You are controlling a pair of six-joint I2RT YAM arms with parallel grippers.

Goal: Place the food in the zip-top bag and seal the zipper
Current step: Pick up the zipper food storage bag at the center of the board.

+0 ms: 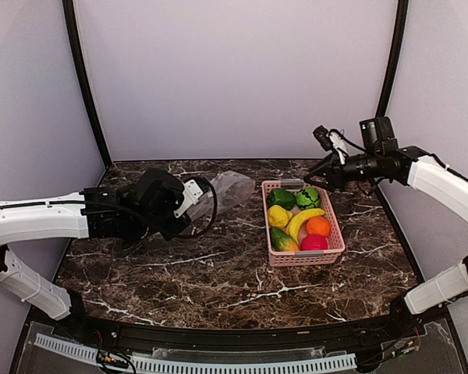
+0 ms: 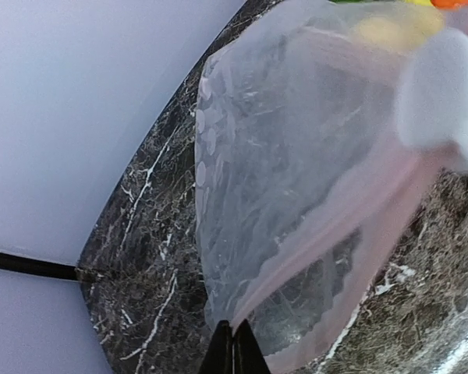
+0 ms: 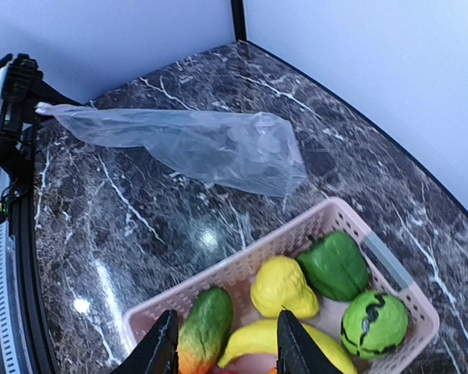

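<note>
The zip-top bag [image 1: 232, 187] hangs over the marble left of the pink basket [image 1: 334, 226]. My left gripper [image 2: 234, 347] is shut on the bag's [image 2: 281, 195] near edge. A pale pinkish strip [image 2: 335, 226] runs up from the jaws and looks like the zipper. The food lies in the basket: a yellow pepper [image 3: 283, 287], a green pepper [image 3: 335, 265], a green ball [image 3: 373, 323], a banana [image 3: 273, 343] and a green-orange piece [image 3: 205, 327]. My right gripper [image 3: 228, 347] hovers open high above the basket's back edge, holding nothing. An orange [image 1: 318, 226] and a red-pink ball [image 1: 313, 242] show from above.
Pale walls with black corner posts [image 1: 86, 86] close in the table at the back and sides. Dark marble [image 1: 218, 273] stretches between the basket and the arm bases. The basket's rim [image 3: 242, 269] stands under my right fingers.
</note>
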